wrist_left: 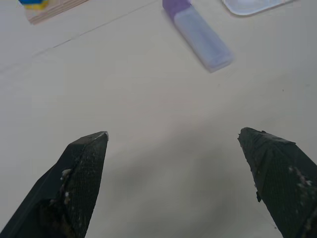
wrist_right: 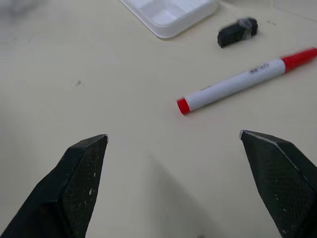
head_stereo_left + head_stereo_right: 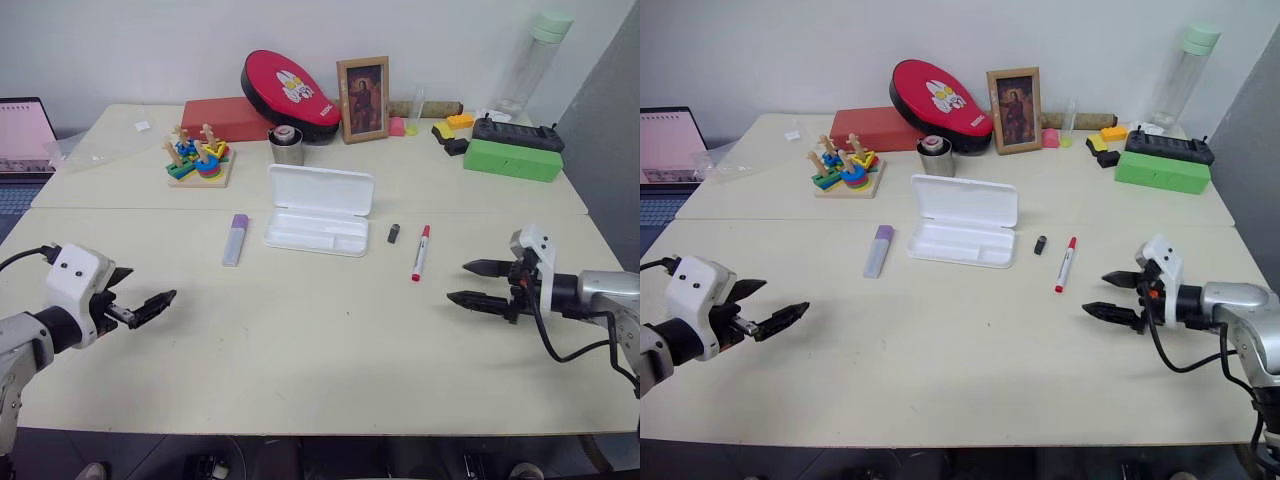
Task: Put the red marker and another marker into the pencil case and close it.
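The white pencil case point(image 3: 318, 210) lies open in the middle of the table, lid raised toward the back, its divided tray empty. The red marker point(image 3: 420, 252), white barrel with red cap, lies to its right; the wrist view shows the red marker point(image 2: 245, 79) just ahead of my right gripper point(image 3: 470, 283), which hovers open and empty to the marker's right. The lilac marker point(image 3: 235, 239) with a purple cap lies left of the case. My left gripper point(image 3: 150, 308) is open and empty at the near left, with the lilac marker point(image 1: 198, 32) some way ahead of it.
A small black cap-like piece point(image 3: 393, 233) sits between the case and the red marker. At the back stand a wooden stacking toy point(image 3: 199, 158), a metal cup point(image 3: 286, 145), a red box point(image 3: 230, 118), a picture frame point(image 3: 362, 99) and a green box point(image 3: 512, 159). A laptop point(image 3: 24, 135) is far left.
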`<state>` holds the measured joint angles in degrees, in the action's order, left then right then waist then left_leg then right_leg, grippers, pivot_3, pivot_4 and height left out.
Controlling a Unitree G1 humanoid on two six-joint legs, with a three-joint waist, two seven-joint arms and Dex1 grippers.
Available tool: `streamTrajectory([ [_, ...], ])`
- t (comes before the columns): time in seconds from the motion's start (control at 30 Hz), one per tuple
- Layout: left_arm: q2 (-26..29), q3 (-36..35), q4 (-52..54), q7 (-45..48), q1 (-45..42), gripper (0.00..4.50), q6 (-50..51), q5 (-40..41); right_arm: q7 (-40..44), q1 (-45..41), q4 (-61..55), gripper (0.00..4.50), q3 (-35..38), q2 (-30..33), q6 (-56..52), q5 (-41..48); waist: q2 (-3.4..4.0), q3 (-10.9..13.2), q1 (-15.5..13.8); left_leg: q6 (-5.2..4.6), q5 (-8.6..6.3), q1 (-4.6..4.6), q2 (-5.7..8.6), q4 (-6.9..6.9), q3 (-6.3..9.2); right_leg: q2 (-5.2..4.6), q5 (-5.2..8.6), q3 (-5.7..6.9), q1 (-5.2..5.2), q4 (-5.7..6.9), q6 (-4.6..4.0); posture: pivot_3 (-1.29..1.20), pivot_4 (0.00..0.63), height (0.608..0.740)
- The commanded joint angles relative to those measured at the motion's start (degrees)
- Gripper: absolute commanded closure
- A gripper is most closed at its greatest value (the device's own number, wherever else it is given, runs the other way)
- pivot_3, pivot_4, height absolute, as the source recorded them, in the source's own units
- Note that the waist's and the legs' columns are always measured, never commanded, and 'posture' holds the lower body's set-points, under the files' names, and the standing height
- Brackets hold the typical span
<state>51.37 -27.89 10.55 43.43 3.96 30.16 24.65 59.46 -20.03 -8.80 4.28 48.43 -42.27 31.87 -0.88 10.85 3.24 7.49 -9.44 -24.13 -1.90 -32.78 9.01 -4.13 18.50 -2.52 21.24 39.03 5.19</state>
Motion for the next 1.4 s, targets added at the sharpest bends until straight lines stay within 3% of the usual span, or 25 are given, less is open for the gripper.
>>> streamTrajectory([
  [0.03,-1.2,3.3,1.0,2.9,-4.1,0.0,-4.3,1.0,-0.8,-7.5,-2.7,0.01,-5.2,-4.7,0.3,0.1,-0.01,0.0,0.1,0.0,0.0,0.0,0.0,-0.01,0.0,0.0,-0.01,0.01,0.0,0.0,0.04,0.0,0.15,0.74],
  [0.37,-7.4,19.6,3.8,9.4,-15.4,0.0,-6.0,1.6,-3.2,-25.5,20.5,0.01,-23.5,-23.4,13.1,-16.9,-0.02,0.0,0.1,0.02,0.02,-0.12,0.0,-0.04,0.05,0.01,-0.07,0.07,0.05,0.0,-0.05,0.0,0.15,0.74],
  [0.83,-10.6,21.8,8.0,6.6,-15.9,0.0,-4.9,1.8,-1.2,-35.3,50.8,0.01,-25.3,-34.3,28.0,-27.7,-0.01,0.0,0.7,0.02,0.03,-0.11,0.0,-0.04,0.08,0.01,-0.08,0.09,0.06,0.06,-0.06,0.0,0.15,0.74],
  [0.93,-10.9,21.3,8.7,5.8,-16.1,0.0,-4.5,2.3,0.6,-35.7,52.8,0.52,-26.6,-34.5,28.5,-29.7,-0.01,0.0,0.6,0.02,0.03,-0.11,0.0,-0.05,0.08,0.01,-0.08,0.1,0.05,0.08,-0.06,0.0,0.15,0.74],
  [1.4,-12.5,19.3,9.4,4.1,-17.9,0.0,-2.5,6.9,0.4,-37.4,56.6,3.97,-23.9,-36.4,32.5,-32.8,-0.01,0.0,1.2,0.02,0.03,0.0,0.0,-0.05,0.09,0.01,-0.08,0.09,-0.04,0.1,-0.06,0.0,0.15,0.74],
])
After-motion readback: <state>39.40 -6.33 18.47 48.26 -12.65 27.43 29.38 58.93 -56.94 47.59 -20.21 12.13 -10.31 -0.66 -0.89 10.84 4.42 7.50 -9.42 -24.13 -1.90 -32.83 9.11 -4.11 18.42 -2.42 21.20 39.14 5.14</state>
